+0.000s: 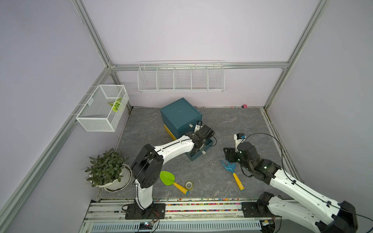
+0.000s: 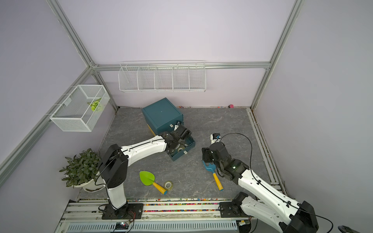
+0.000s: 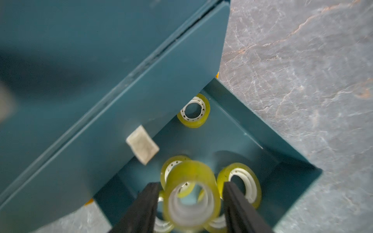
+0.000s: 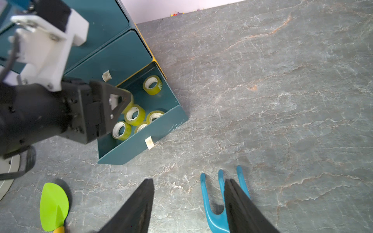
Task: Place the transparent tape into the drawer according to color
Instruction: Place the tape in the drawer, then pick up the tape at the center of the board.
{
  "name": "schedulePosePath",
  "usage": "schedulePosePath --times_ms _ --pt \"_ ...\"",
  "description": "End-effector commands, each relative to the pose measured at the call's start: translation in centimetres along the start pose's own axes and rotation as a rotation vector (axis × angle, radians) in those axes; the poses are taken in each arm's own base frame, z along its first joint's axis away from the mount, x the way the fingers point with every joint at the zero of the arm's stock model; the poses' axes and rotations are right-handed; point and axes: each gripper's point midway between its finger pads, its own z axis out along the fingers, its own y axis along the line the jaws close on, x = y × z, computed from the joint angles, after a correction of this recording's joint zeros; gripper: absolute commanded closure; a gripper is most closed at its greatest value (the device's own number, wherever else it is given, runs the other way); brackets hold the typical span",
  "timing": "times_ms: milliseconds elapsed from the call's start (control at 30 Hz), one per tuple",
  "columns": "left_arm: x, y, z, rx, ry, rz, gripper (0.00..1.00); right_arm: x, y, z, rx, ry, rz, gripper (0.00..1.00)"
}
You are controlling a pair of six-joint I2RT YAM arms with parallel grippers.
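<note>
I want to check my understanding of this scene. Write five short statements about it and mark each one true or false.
1. The bottom drawer of the teal cabinet is pulled out. True.
2. The tape rolls in that drawer are orange. False: they are yellow-green.
3. A loose tape roll lies on the table beside the handle of the green shovel. True.
4. The right gripper holds the blue rake. False: its jaws are open and empty above the rake.
5. The left gripper is over the open drawer. True.
</note>
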Motion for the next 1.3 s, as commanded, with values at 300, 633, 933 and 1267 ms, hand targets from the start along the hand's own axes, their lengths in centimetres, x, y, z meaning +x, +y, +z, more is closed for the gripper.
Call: schedulePosePath --times_ms 300,633,933,1267 --pt "-2.4 -0.4 -4.9 0.116 -0.04 -0.077 0.09 0.6 0.5 -0.3 -0.038 0.029 0.009 0.39" --pt "-2.5 1.4 -12.6 0.2 -0.119 -0.084 0.0 1.8 2.3 -0.4 -0.144 0.097 -0.045 0.39" --pt "-1.2 7.9 -18.0 0.177 -0.247 -0.145 0.0 5.2 5.5 0.1 -0.265 0.258 -0.15 0.38" --pt "0.1 13.8 -21.0 0.094 -0.327 -0.229 0.0 11.4 11.7 0.8 -0.346 0.474 -0.529 0.39"
